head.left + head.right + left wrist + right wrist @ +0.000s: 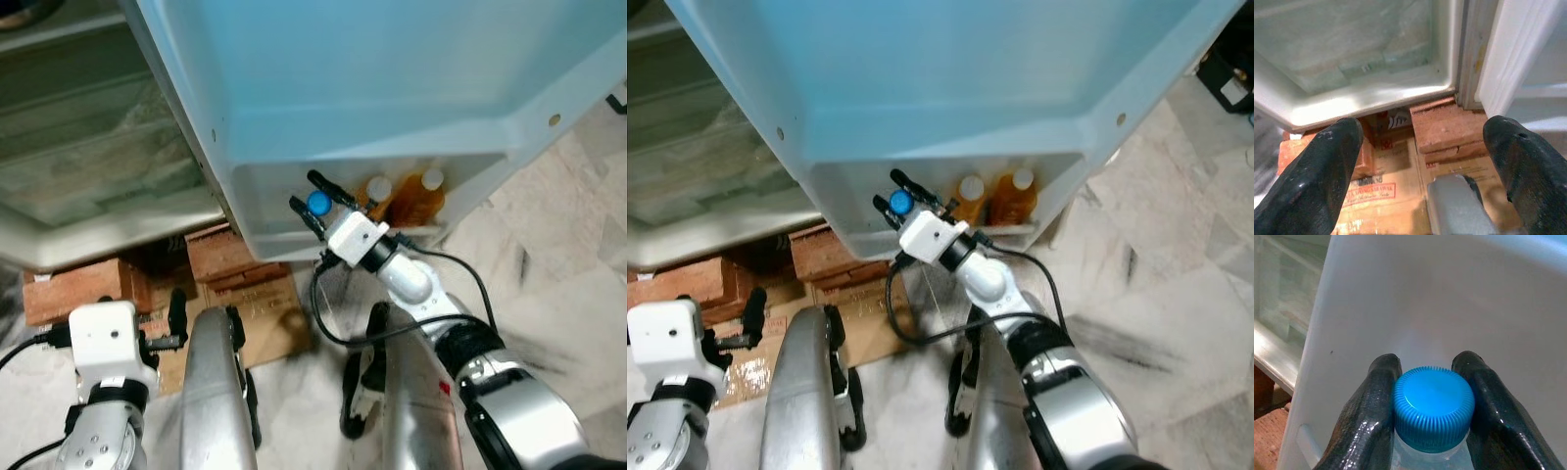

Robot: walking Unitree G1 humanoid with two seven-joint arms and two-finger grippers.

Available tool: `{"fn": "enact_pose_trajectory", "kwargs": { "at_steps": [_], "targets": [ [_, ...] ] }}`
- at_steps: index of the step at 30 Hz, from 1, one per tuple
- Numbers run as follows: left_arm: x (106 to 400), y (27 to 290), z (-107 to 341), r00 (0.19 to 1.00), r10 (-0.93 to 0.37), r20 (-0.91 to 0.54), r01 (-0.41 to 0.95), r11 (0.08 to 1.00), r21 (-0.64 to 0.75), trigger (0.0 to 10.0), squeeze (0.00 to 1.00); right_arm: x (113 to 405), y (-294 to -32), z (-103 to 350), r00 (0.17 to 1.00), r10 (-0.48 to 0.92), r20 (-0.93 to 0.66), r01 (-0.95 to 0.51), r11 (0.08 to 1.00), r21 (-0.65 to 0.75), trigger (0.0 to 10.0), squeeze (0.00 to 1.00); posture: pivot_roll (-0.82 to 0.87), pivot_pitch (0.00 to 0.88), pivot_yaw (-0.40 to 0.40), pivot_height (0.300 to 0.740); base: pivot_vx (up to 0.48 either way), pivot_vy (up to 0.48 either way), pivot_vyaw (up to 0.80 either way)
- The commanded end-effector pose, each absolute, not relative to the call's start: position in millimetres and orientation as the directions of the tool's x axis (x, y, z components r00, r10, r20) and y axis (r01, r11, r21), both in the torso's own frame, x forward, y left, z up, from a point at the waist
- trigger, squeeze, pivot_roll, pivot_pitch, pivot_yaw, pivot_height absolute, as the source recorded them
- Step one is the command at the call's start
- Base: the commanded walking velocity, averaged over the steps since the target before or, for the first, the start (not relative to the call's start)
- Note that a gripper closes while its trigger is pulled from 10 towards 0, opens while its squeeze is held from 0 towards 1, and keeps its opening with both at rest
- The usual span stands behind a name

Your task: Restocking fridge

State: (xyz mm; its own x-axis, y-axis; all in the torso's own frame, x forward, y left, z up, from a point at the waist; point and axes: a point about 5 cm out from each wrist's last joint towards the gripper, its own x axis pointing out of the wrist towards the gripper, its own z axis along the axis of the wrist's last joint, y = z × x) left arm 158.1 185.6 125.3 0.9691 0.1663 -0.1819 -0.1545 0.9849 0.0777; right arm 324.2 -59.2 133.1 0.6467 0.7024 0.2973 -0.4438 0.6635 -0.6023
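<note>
Gripping a blue-capped bottle [1432, 416] at the door shelf [284, 211], right gripper [315, 204]; eye views add two amber bottles [407, 196]; left gripper [1420, 166] wide over bricks [1447, 125].

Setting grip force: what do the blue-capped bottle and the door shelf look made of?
Blue-capped bottle: ribbed, slightly glossy cap and clear body, likely plastic. Right gripper has its jaws shut on the cap. Door shelf: smooth, translucent white moulding, probably plastic.

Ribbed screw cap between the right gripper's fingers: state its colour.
Bright blue ribbed plastic cap, clearest in the right wrist view.
</note>
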Motion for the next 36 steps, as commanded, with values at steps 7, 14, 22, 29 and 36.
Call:
{"fn": "enact_pose_trajectory", "kwargs": {
  "at_steps": [7,14,22,29,36],
  "targets": [
    [153.5,187.0,129.0,0.964,0.175,-0.201,-0.160,0.983,0.089,10.0,0.00,326.7,-45.4,113.9,0.732,0.648,0.210,-0.483,0.711,-0.511,10.0,0.00,0.27,0.434,-0.001,0.561,0.000,0.000,0.00],
    [158.3,183.0,128.1,0.964,0.170,-0.206,-0.155,0.984,0.086,10.0,0.00,335.3,-56.5,98.5,0.821,0.565,0.083,-0.459,0.739,-0.492,10.0,0.00,0.26,0.435,-0.006,0.561,0.000,0.000,0.00],
    [163.3,184.8,124.2,0.958,0.182,-0.221,-0.167,0.982,0.083,10.0,0.00,348.7,-82.4,91.2,0.907,0.420,-0.025,-0.363,0.750,-0.553,10.0,0.00,0.25,0.412,-0.015,0.561,0.000,0.000,0.00],
    [172.0,183.9,121.0,0.958,0.179,-0.222,-0.165,0.983,0.081,10.0,0.00,358.7,-93.2,100.2,0.931,0.365,-0.028,-0.331,0.809,-0.486,10.0,1.00,0.24,0.374,-0.020,0.561,0.000,0.000,0.00],
    [185.1,186.9,115.0,0.954,0.181,-0.240,-0.160,0.982,0.104,10.0,0.00,362.1,-97.2,109.6,0.929,0.370,0.016,-0.317,0.817,-0.482,10.0,1.00,0.23,0.314,-0.012,0.561,0.000,0.000,0.00]
  ]
}}
